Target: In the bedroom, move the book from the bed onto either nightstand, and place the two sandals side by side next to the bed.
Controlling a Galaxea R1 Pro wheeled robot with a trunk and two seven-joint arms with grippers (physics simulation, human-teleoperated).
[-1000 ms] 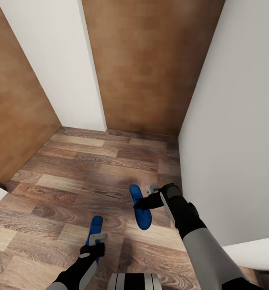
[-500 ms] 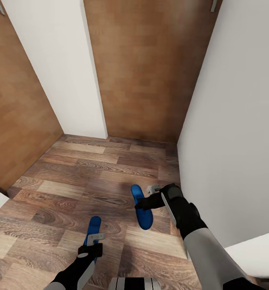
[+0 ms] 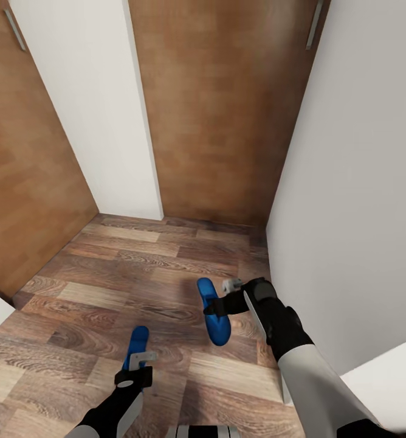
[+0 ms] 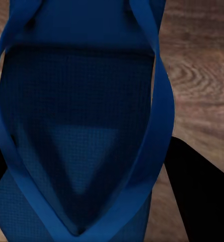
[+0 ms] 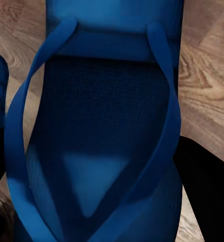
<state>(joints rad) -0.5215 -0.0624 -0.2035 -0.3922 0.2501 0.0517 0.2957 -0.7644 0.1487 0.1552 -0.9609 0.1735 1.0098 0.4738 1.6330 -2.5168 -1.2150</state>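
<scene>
Both arms reach forward, each tool [image 3: 136, 364] [image 3: 217, 306] gripping a blue sandal [image 3: 135, 344] [image 3: 212, 310].

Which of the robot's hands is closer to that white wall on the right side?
Right. The right gripper, holding a blue sandal, is just beside the white wall. The left gripper, holding the other sandal, sits farther out over the wood floor.

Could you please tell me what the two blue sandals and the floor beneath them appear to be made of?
The blue sandals look like matte foam or rubber: finely dimpled footbeds, smooth straps. The brown plank floor looks like wood or laminate with printed grain, low sheen.
</scene>
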